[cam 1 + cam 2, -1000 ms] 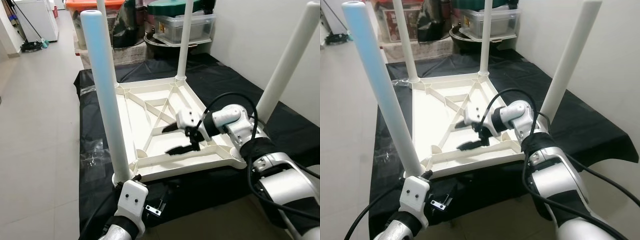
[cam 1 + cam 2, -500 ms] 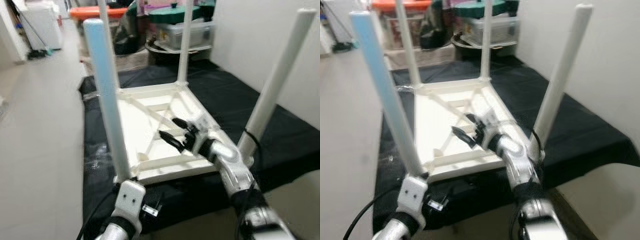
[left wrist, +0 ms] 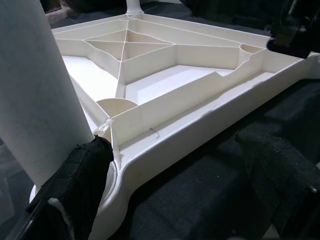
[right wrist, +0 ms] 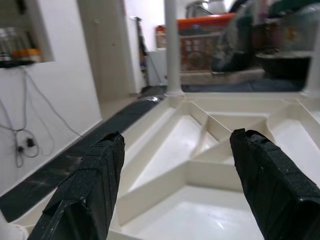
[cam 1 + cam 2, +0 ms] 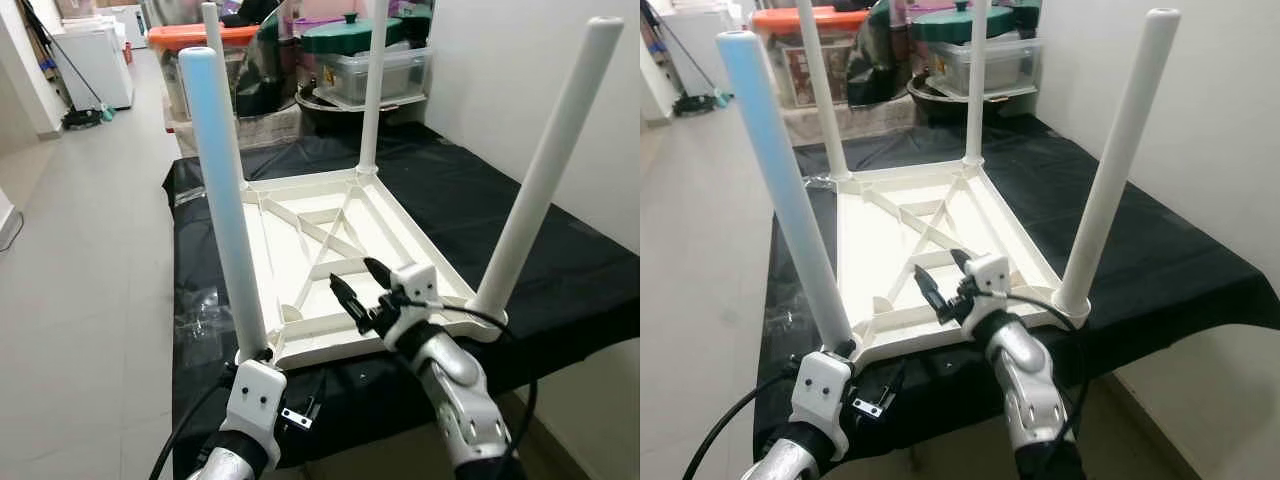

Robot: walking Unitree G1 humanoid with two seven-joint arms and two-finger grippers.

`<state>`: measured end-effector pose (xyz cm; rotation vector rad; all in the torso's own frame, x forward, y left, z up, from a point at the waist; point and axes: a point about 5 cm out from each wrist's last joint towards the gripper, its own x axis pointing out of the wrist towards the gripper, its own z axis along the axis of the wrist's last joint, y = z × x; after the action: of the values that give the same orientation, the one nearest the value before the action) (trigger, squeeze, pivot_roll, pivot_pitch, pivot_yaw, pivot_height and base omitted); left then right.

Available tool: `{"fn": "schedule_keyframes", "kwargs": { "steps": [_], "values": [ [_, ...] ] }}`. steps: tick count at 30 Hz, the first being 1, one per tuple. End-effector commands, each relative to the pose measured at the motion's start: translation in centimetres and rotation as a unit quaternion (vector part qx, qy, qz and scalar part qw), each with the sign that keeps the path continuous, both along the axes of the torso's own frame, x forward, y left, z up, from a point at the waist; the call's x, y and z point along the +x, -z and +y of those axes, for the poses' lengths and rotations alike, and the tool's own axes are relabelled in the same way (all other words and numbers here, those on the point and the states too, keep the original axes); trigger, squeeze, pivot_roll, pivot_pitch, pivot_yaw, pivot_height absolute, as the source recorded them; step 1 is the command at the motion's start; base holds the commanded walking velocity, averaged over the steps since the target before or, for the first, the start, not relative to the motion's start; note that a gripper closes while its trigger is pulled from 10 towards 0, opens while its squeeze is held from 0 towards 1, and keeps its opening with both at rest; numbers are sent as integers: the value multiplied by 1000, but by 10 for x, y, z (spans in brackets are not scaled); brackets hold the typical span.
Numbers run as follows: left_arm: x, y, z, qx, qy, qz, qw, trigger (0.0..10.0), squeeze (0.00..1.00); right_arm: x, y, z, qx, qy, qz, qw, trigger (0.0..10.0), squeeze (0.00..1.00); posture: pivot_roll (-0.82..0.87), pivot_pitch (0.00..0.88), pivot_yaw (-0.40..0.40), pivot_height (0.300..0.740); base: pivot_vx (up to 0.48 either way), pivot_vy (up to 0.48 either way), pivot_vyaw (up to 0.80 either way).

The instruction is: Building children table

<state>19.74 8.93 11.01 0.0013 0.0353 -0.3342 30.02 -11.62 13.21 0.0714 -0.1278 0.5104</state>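
Black cloth (image 5: pixel 470 200) carries the upturned table (image 5: pixel 320 240), four legs up; left gripper (image 3: pixel 165 190) spread beside near-left leg (image 5: pixel 225 210), right gripper (image 5: pixel 360 290) spread above the frame, risks knocking it.

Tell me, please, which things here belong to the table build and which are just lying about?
Part of the job:
upturned white table top
four white legs, e.g. near-left leg
left gripper at that leg's base
right gripper, open over the underside

Lying about:
storage bins
black sheet
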Motion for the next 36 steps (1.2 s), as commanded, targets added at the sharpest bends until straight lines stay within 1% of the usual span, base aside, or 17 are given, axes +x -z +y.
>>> {"fn": "schedule_keyframes", "kwargs": {
  "steps": [1, 2, 4, 5, 6, 8, 10, 14, 17, 20, 22, 26, 31, 36],
  "values": [
    [0, 4, 3, 7, -3, 5, 1000, 10000, 0, -3, 5, 3, -5, 6, 17, 1000, 10000, 0, -82, 5, 4, 740, -349, 0, 0],
    [0, 4, 3, 7, -3, 5, 1000, 10000, 0, -3, 5, 3, -5, 6, 17, 1000, 10000, 0, -82, 5, 4, 740, -349, 0, 0],
    [1, 4, 4, 10, -1, 7, 1000, 10000, 0, -16, 14, 7, -9, 26, 42, 999, 10000, 0, -81, 4, 8, 740, 0, 0, 0],
    [1, 4, 4, 10, -1, 7, 1000, 10000, 0, -16, 14, 7, -9, 26, 42, 999, 10000, 0, -81, 4, 8, 740, 0, 0, 0],
    [2, 5, 4, 10, 0, 7, 1000, 10000, 0, -21, 17, 7, -10, 33, 48, 998, 10000, 0, -81, 4, 8, 740, 0, 0, 0],
    [2, 5, 4, 10, 0, 7, 1000, 10000, 0, -21, 17, 7, -10, 33, 48, 998, 10000, 0, -81, 4, 8, 740, 0, 0, 0],
    [2, 6, 4, 12, -1, 9, 1000, 10000, 0, -25, 19, 7, -4, 39, 60, 997, 10000, 0, -82, 6, 8, 740, 0, 0, 0],
    [2, 6, 4, 12, -1, 10, 1000, 10000, 0, -26, 19, 6, -2, 44, 64, 997, 10000, 0, -82, 6, 8, 740, 0, 0, 0],
    [3, 6, 4, 12, -2, 9, 1000, 10000, 0, -26, 21, 8, -19, 42, 67, 997, 10000, 0, -82, 6, 6, 740, 0, 0, 0],
    [3, 5, 4, 12, -4, 8, 1000, 10000, 0, -28, 22, 10, -17, 35, 72, 997, 10000, 0, -82, 6, 6, 740, 0, 0, 0],
    [3, 5, 5, 14, -7, 5, 1000, 10000, 0, -29, 20, 10, -7, 33, 77, 996, 10000, 0, -81, 6, 5, 740, 0, 0, 0],
    [4, 4, 5, 23, -10, 2, 1000, 10000, 0, -29, 22, 9, -13, 47, 92, 995, 10000, 0, -81, 6, 5, 740, 0, 0, 0],
    [4, 5, 5, 28, -11, 0, 1000, 10000, 0, -29, 22, 9, -13, 48, 95, 994, 10000, 0, -81, 6, 5, 740, 0, 0, 0],
    [4, 6, 6, 31, -13, 2, 999, 10000, 0, -28, 23, 10, -15, 43, 99, 994, 10000, 0, -82, 5, 7, 740, 0, -453, 0]
  ]
}}
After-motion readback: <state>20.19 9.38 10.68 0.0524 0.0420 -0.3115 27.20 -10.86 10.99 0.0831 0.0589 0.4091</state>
